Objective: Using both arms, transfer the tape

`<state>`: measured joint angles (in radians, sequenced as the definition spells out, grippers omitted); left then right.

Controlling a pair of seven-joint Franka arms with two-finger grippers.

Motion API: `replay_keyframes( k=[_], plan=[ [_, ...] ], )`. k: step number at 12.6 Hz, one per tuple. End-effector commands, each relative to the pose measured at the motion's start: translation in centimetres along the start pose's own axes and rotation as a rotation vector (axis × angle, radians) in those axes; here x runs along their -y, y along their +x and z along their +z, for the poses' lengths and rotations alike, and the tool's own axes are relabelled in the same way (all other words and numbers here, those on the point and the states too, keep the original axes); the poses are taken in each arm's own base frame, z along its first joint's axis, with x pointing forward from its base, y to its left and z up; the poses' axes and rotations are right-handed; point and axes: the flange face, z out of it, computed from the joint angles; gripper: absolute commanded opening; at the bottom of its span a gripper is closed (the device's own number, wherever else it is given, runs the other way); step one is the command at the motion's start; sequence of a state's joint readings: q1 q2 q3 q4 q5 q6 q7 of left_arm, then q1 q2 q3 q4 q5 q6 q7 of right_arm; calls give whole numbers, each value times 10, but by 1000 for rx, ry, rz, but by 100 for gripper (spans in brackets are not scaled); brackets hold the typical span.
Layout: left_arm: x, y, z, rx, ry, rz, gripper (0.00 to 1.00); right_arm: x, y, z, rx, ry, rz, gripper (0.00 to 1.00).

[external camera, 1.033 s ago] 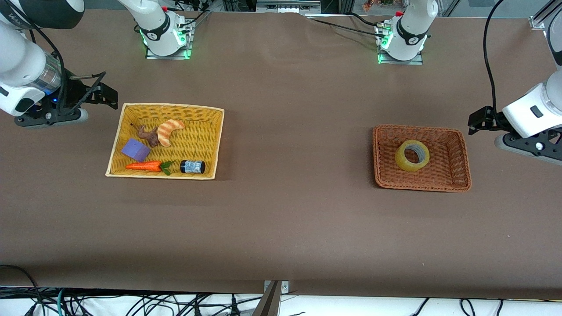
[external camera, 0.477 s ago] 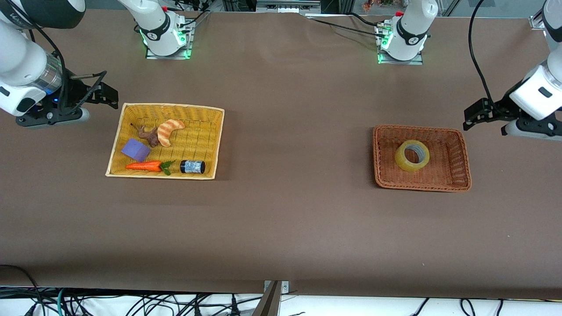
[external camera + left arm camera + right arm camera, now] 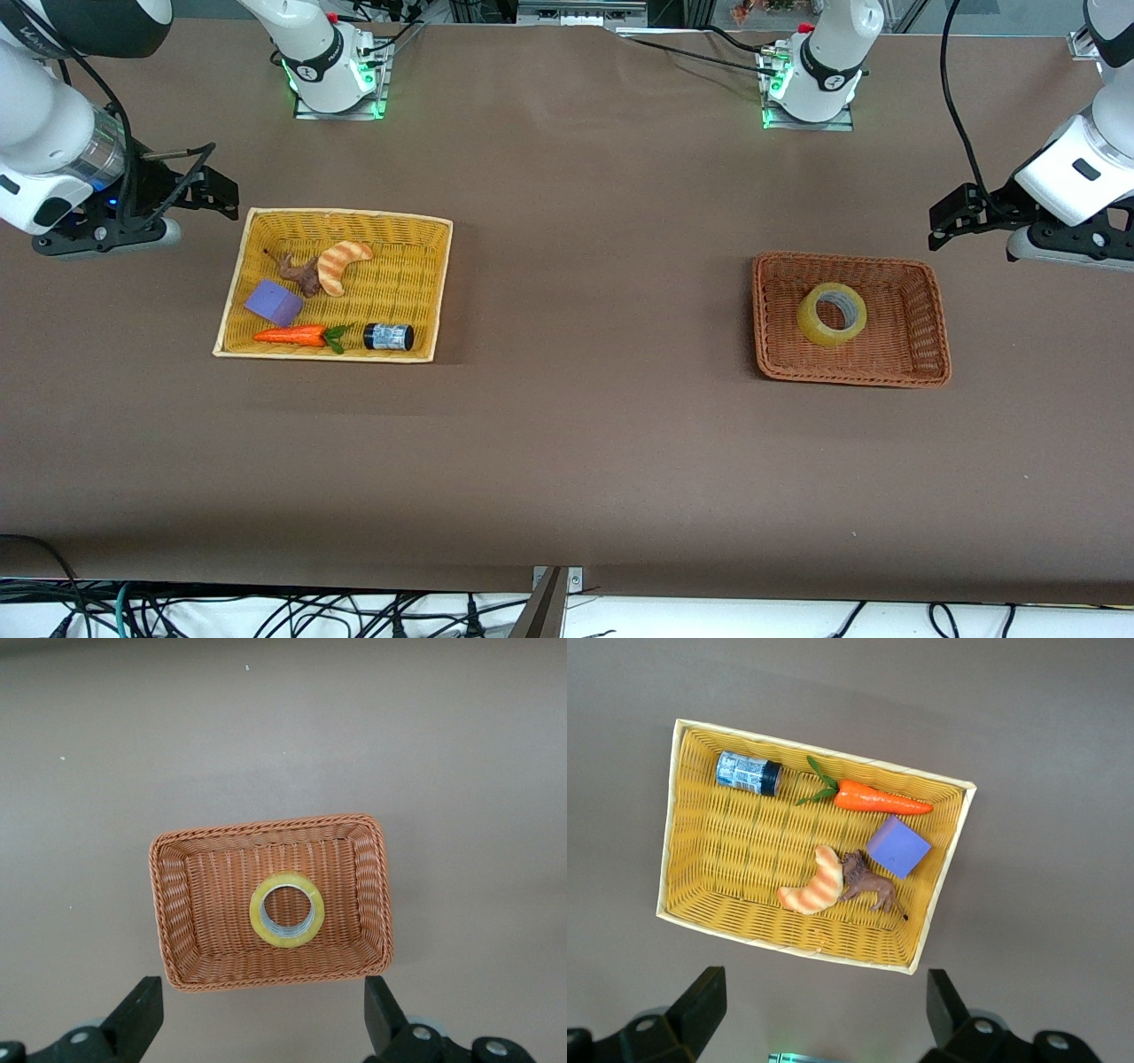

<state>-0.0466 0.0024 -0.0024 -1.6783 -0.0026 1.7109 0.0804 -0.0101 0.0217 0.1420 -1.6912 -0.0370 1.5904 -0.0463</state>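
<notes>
Lying flat in the brown basket (image 3: 930, 301): the tape (image 3: 831, 314).

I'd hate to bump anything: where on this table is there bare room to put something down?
The widest bare stretch lies between the yellow basket and the brown basket; the strip nearer the front camera is bare too. The brown basket holds only the tape, with room around it. The yellow basket is crowded: croissant, toy animal, purple block, carrot, jar.

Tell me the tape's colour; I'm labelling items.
Translucent yellow with a grey core; the tape shows best in the left wrist view.
</notes>
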Motion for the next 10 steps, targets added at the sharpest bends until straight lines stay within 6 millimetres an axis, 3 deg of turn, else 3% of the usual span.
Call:
replay_keyframes(
  k=[1,10],
  plan=[
    [7,-2,1,11,26,-21,100,-1,0,-6,-5,-12,-16,100],
    [9,-1,1,11,27,-17,100,-2,0,-8,-11,-12,-14,100]
  ],
)
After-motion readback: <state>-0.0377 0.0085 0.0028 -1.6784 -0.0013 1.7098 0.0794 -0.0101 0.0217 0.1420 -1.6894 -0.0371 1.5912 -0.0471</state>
